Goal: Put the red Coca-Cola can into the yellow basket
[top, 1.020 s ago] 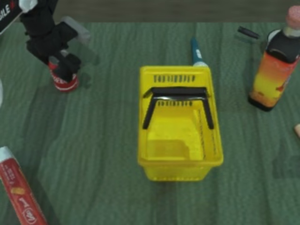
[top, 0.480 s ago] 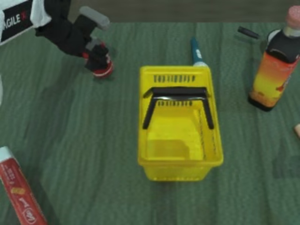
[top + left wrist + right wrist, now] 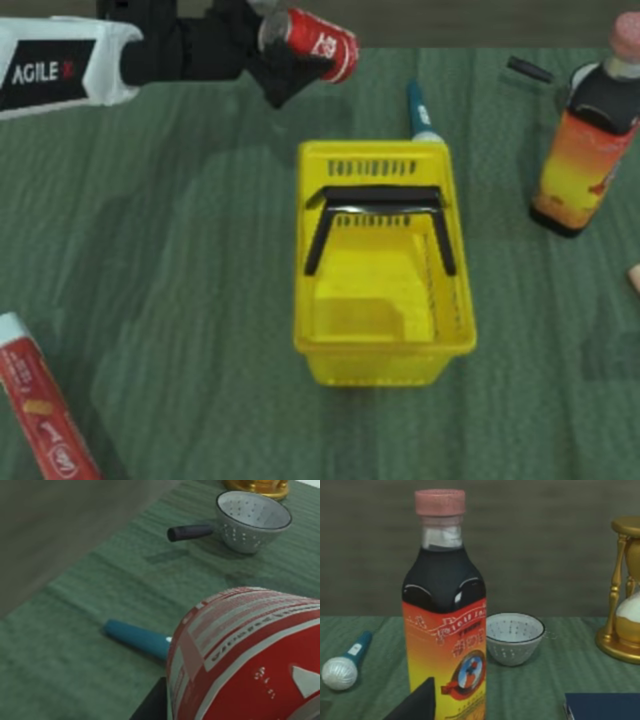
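Top view: left pincer [image 3: 285, 45] around red Coca-Cola can [image 3: 322, 42]

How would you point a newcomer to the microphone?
Start at the yellow basket in the middle of the table. Just beyond its far rim, in the top view, the microphone lies flat on the green cloth, its head hidden by that rim. It is the only slim teal-handled thing there; the right wrist view shows its round silver mesh head.
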Motion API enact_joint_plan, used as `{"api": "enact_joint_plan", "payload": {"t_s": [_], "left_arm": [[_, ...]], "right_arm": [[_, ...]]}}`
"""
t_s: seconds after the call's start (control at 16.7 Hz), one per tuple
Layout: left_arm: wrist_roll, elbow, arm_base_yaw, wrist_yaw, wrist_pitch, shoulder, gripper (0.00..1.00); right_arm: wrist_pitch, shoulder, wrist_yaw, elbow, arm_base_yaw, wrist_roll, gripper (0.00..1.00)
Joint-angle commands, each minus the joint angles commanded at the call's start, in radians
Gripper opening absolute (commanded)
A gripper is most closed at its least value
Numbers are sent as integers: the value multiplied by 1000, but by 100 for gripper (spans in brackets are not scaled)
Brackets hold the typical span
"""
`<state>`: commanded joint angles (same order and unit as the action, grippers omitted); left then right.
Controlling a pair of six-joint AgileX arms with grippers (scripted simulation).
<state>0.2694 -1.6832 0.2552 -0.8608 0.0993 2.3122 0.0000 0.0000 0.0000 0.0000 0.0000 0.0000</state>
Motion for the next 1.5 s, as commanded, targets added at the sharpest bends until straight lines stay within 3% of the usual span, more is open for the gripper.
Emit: {"api": "enact_joint_plan", "payload": {"t_s": [0.3,0.54,1.02,1.5], "left_arm": [[-148,237,43,-266,442,-135,0],[-215,347,63,-393,618,-199,0],[-222,362,60,-412,657,-189,0],[-229,423,42,-415,949,30,0]], "right_arm": [[0,0,0,0,0,0,100],[0,0,0,0,0,0,100],[0,0,0,0,0,0,100],[0,0,0,0,0,0,100]]}}
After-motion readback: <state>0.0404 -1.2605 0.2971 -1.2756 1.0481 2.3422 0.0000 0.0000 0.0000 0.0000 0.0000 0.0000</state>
